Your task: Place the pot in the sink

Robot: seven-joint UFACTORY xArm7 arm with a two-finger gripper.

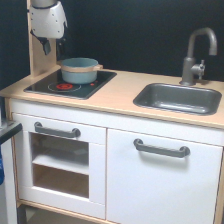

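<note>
Up top, fingers hang dark and blurred above the hob; can't tell if spread or pressed. Pot sits upright on hob's back part, a handle pointing toward the sink. Light wooden countertop, dark wall behind.

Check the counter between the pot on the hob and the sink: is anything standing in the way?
Nothing visible does. The pot sits on the black hob, and the bare wooden counter runs unbroken to the sink. The faucet stands behind the basin, off that line.
</note>
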